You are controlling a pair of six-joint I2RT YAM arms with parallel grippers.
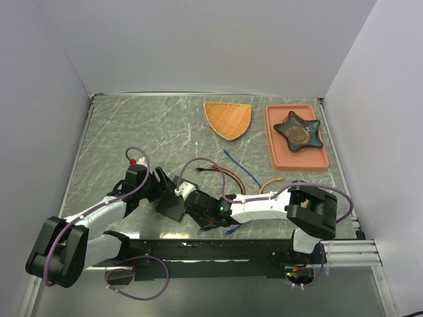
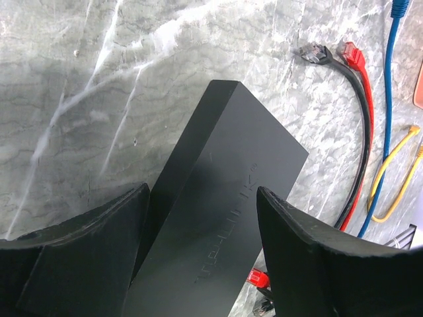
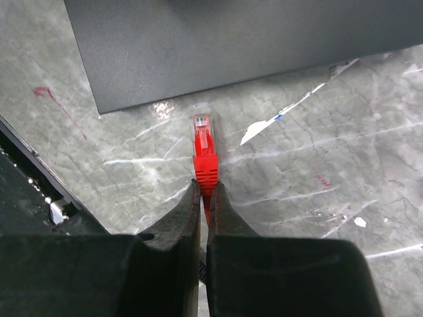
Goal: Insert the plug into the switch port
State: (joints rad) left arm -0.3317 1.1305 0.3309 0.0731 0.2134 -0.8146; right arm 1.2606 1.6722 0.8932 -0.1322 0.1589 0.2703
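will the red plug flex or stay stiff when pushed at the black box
Likely stiff: the right gripper pinches the red plug at its boot. The left gripper clamps the black box, so it should hardly slide.

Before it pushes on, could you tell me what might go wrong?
No socket shows on the black box face toward the red plug, so pushing may jam it. The right gripper pinches only its boot; it could pivot. The left gripper holds the box tilted; it might twist.
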